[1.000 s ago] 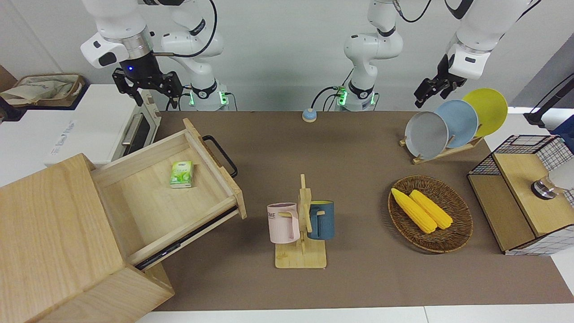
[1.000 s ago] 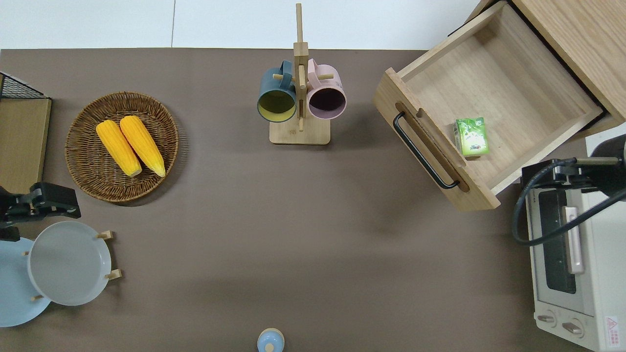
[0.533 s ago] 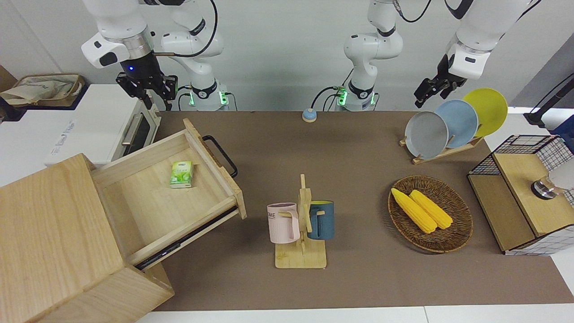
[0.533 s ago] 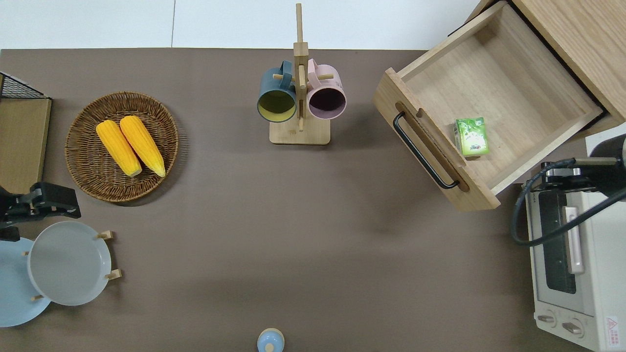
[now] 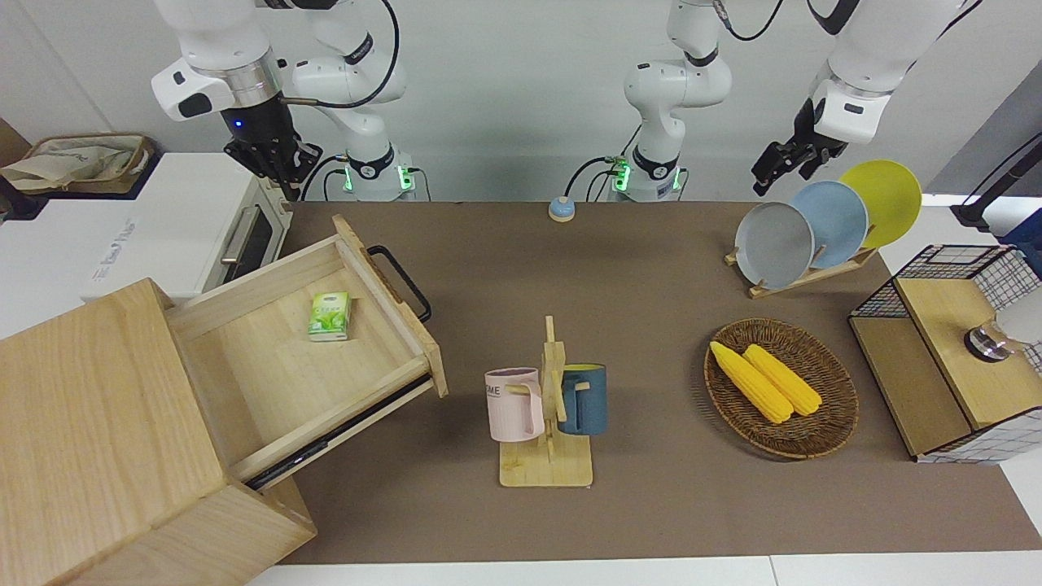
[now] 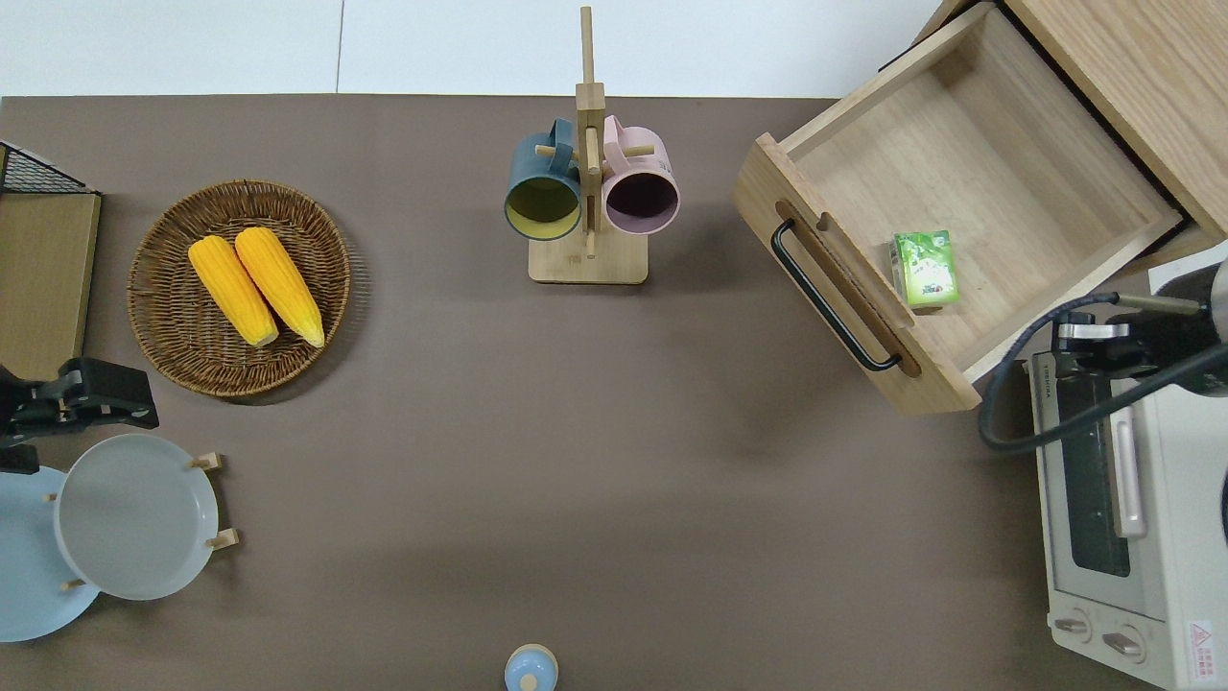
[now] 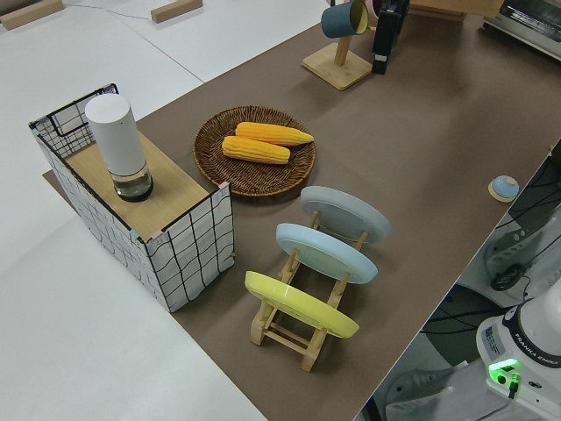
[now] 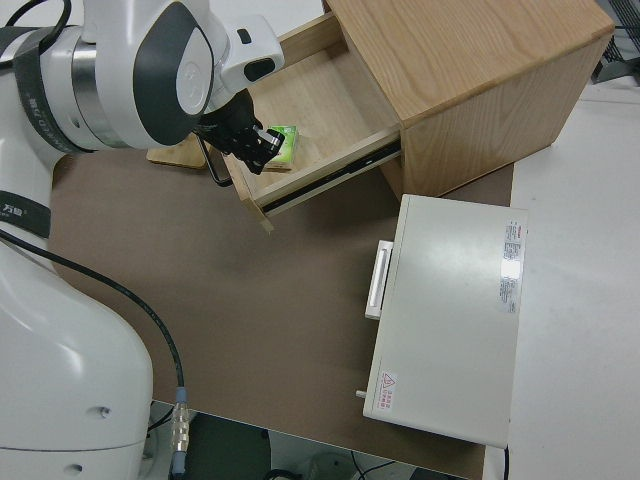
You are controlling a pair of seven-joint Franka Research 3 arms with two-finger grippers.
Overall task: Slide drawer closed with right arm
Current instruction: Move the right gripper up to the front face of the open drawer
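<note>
Drawer open; right arm not yet engaged.
Right gripper (image 5: 281, 167) hung over the toaster oven (image 6: 1122, 518), clear of the drawer (image 5: 391, 305); fingers closed, nothing visibly held. Left arm parked.

Over the past second the right arm's pincer (image 5: 277, 167) closes, so its fingers no longer spread wide in the front view. In the overhead view it shifts slightly from the toaster oven (image 6: 1132, 537) toward the open drawer (image 6: 945, 206).
</note>
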